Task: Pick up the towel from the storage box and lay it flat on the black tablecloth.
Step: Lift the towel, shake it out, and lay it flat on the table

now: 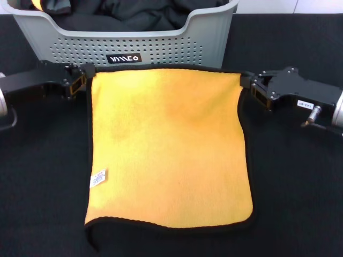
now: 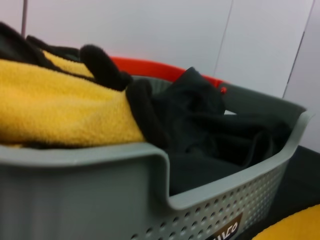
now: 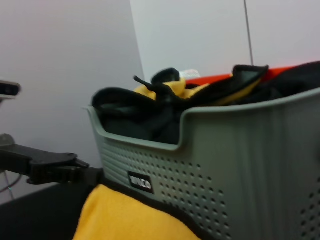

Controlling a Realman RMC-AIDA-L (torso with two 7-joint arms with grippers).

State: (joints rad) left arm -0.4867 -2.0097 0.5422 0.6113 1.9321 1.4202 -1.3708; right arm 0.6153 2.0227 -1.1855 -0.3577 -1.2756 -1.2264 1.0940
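The towel (image 1: 169, 144) lies spread on the black tablecloth (image 1: 300, 187), orange-yellow side up, with its white tag (image 1: 97, 178) near the left edge. Its near left corner is folded under a little. The grey storage box (image 1: 161, 45) stands just behind it. My left gripper (image 1: 86, 77) is shut on the towel's far left corner, low over the cloth. My right gripper (image 1: 247, 81) pinches the far right corner the same way. The right wrist view shows the left gripper (image 3: 82, 172) at the corner of the towel (image 3: 125, 220), beside the box (image 3: 240, 165).
Inside the box (image 2: 100, 200) lie dark cloths (image 2: 210, 125) and another orange-yellow plush cloth (image 2: 55, 105). Something red (image 2: 150, 67) shows behind the box. A white wall stands at the back. The tablecloth stretches wide on both sides of the towel.
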